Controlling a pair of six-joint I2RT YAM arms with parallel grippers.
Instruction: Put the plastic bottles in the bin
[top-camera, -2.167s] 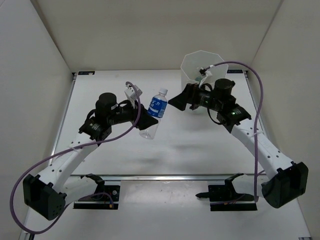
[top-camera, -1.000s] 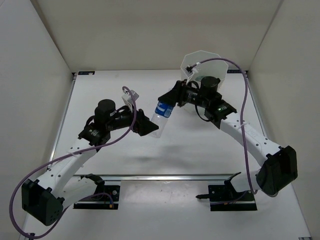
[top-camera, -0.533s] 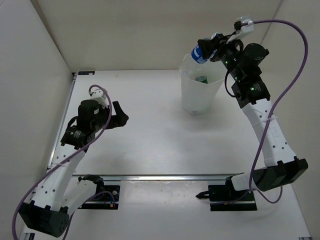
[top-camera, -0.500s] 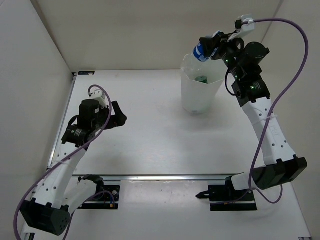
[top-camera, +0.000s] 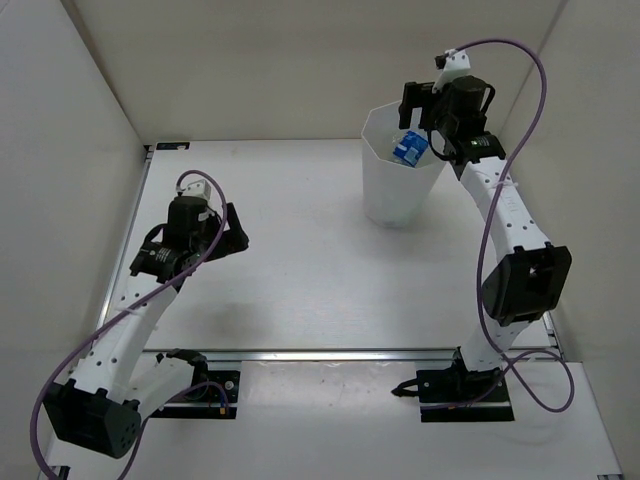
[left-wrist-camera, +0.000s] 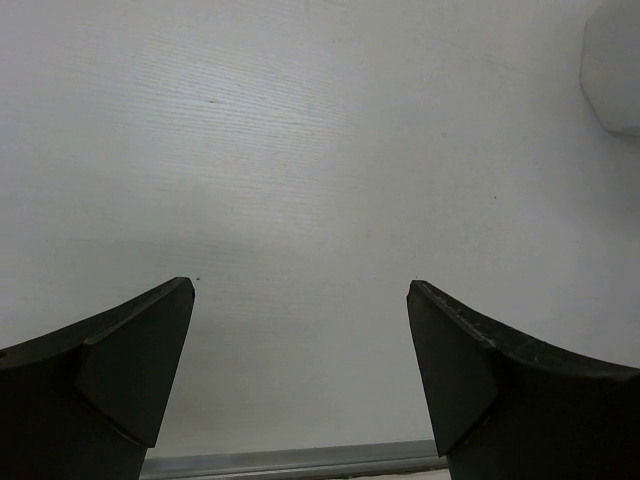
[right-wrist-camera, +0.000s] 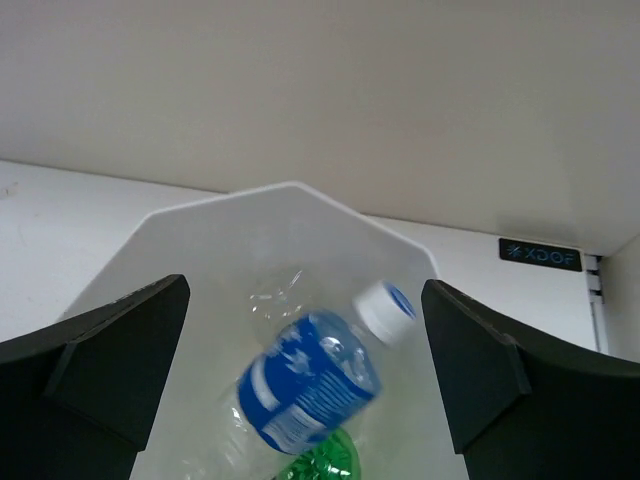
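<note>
The clear bottle with the blue label and white cap (right-wrist-camera: 310, 385) is loose inside the white bin (right-wrist-camera: 290, 192), tilted and blurred, just above a green bottle (right-wrist-camera: 330, 465). From above, the blue-labelled bottle (top-camera: 410, 148) shows within the bin (top-camera: 385, 195) at the back right. My right gripper (top-camera: 423, 118) hangs over the bin's mouth, and in its wrist view the right gripper (right-wrist-camera: 305, 288) is open with nothing between its fingers. Over the left of the table my left gripper (top-camera: 238, 232) is open and holds nothing, its fingers (left-wrist-camera: 130, 350) spread over bare surface.
The bin's base (left-wrist-camera: 615, 70) shows at the top right of the left wrist view. A metal rail (top-camera: 320, 352) runs along the table's near edge. White walls close in the table on the left, back and right.
My right gripper has opened above the bin and let go of the blue-labelled bottle, which now drops inside. The left arm has moved left and down.
</note>
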